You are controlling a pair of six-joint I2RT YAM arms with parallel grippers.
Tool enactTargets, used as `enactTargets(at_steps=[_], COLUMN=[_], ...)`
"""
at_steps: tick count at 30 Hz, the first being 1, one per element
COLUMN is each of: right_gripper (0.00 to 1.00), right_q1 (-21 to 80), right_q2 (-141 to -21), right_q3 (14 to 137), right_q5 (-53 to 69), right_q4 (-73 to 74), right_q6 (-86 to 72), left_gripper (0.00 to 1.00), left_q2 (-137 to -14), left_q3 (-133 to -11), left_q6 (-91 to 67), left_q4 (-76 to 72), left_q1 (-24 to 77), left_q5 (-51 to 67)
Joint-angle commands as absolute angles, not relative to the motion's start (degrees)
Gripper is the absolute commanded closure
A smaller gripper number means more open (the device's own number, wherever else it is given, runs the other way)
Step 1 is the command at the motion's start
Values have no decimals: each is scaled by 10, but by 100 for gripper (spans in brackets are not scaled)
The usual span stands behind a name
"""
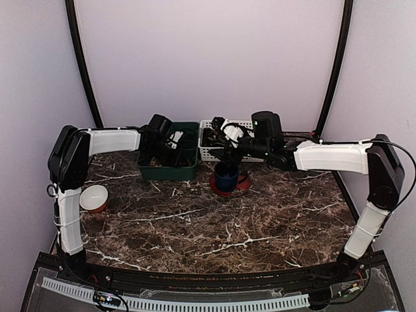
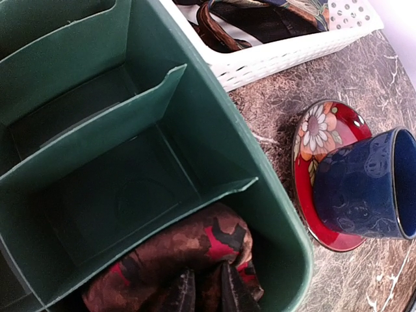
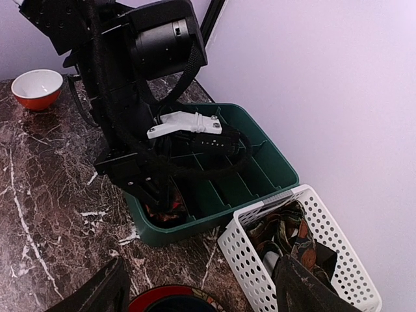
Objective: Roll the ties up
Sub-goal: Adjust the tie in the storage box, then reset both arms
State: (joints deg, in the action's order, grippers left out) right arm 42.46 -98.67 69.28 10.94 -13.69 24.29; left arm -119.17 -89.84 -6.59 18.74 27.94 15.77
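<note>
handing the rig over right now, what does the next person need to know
Grippers: the left gripper is nearly shut, with its fingertips pinched into the rolled tie. The right gripper is open and empty, hovering over the saucer beside the white basket.
Things: the rolled tie sits in an end compartment of the green bin; the two compartments next to it are empty.
Done: one tie rolled and in the bin.
Left: the unrolled ties in the white basket; I can't tell how many.
</note>
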Motion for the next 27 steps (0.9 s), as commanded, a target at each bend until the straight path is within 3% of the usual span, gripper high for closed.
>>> enactTargets(at_steps=[1, 6, 10, 20, 22, 25, 27], right_gripper=[23, 19, 0, 3, 3, 3, 3], right_q1=[421, 421, 420, 409, 407, 403, 398], right_q2=[-972, -961, -944, -839, -818, -786, -769], right_q3=[692, 687, 680, 605, 599, 593, 591], right_q5=[116, 110, 98, 63, 60, 40, 28], right_q4=[-153, -161, -177, -267, -266, -259, -240], right_q6=[236, 228, 210, 156, 146, 123, 101], left_gripper=[79, 69, 61, 37, 26, 2, 1], left_q2=[-1214, -1151, -1113, -1027, -999, -945, -911], left_q3=[-875, -876, -879, -899, -886, -843, -798], left_q6=[-60, -56, -51, -32, -32, -41, -66], left_q4=[257, 245, 227, 216, 194, 134, 83], left_q1=[284, 283, 283, 284, 283, 284, 284], left_q5=[114, 106, 114, 100, 88, 91, 77])
